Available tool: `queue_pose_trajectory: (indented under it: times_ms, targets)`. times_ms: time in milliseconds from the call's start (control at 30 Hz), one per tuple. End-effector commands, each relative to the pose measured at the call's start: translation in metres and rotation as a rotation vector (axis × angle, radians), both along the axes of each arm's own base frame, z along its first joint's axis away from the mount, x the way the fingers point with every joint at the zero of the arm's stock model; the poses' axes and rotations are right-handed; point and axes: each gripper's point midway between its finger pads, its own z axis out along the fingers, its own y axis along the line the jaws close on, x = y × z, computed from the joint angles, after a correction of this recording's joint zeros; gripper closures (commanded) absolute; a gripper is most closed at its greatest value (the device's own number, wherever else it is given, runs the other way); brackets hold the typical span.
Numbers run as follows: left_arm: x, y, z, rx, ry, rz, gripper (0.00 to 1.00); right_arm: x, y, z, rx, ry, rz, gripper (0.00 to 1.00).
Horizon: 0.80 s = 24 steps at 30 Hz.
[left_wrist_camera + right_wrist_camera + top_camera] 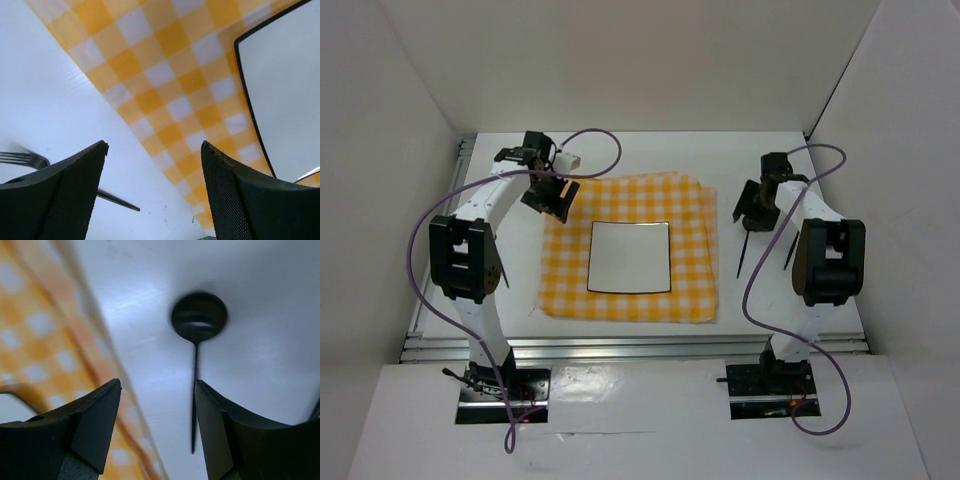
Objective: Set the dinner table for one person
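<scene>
From above: both arms bent forward over the white counter [650,155], left pincer [548,195] at the eleven o'clock corner of the checked cloth [570,285], right pincer [757,215] off its three o'clock edge. Left wrist: jaws apart, empty, fork [25,159] at eight. Right wrist: jaws apart, empty, spoon [199,317] at twelve.

The dinner table [630,155] is matt white, edged at the bottom by a ribbed bare-metal rail [640,347]. The checked cloth [695,290] looks soft and woven; the square plate [630,258] smooth, faintly glossy. The left gripper [154,146] has black, finely dimpled pads [70,200]; the fork [22,159] is black
</scene>
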Motion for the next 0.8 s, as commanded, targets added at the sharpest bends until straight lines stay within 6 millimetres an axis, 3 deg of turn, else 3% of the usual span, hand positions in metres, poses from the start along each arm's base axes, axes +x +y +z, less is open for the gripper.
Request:
queue_pose_trajectory:
  times_ms: [0,133,200,267,433,567,667,767]
  targets:
    - [-0.022,0.012,0.010,-0.029,0.018,0.049,0.17,-0.038,-0.016,-0.039,-0.010,0.131,-0.070,0.31]
    - [-0.026,0.016,0.020,-0.034,-0.022,0.058,0.17,-0.034,-0.010,-0.057,0.050,0.149,-0.054,0.31]
    - [-0.031,0.019,0.015,-0.041,-0.010,0.064,0.17,-0.034,-0.010,-0.067,0.051,0.167,-0.054,0.33]
    - [-0.031,0.020,0.025,-0.036,-0.039,0.067,0.17,-0.037,-0.015,-0.075,0.021,0.188,-0.055,0.36]
    - [-0.030,0.034,0.032,-0.033,-0.061,0.091,0.16,-0.048,-0.015,-0.082,0.017,0.215,-0.045,0.69]
    - [-0.030,0.042,0.040,-0.034,-0.083,0.112,0.16,-0.051,-0.013,-0.080,0.025,0.206,-0.042,1.00]
    - [-0.038,0.047,0.035,-0.032,-0.060,0.123,0.16,-0.051,-0.018,-0.073,-0.022,0.192,-0.043,1.00]
    - [-0.044,0.052,0.031,-0.022,-0.047,0.136,0.16,-0.038,-0.012,-0.043,-0.086,0.118,-0.008,1.00]
